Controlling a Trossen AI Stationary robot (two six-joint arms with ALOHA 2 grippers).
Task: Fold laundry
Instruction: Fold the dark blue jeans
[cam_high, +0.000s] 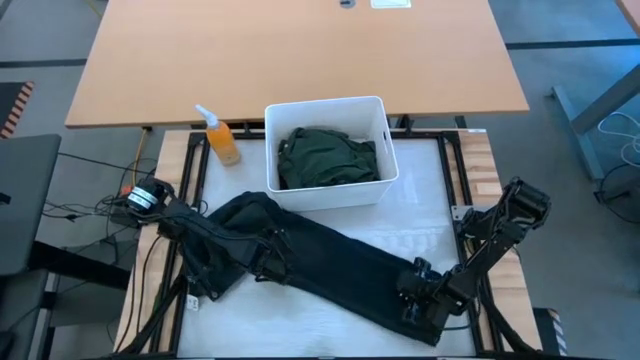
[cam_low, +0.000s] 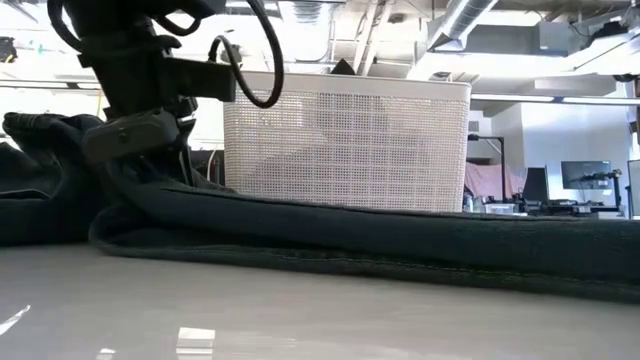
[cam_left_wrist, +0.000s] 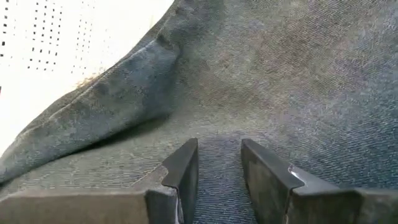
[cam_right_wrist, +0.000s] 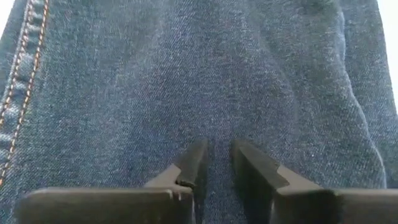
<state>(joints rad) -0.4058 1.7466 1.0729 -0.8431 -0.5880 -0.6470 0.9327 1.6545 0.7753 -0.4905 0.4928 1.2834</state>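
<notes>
Denim trousers (cam_high: 330, 262), long and twilled, under both gripper tips.

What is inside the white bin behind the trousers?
A crumpled dark green garment lies in the white bin, covering most of its floor. Anything under it is hidden.

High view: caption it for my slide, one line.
Both arms are over dark trousers laid across the table, left end effector and right end effector, white bin behind.
</notes>
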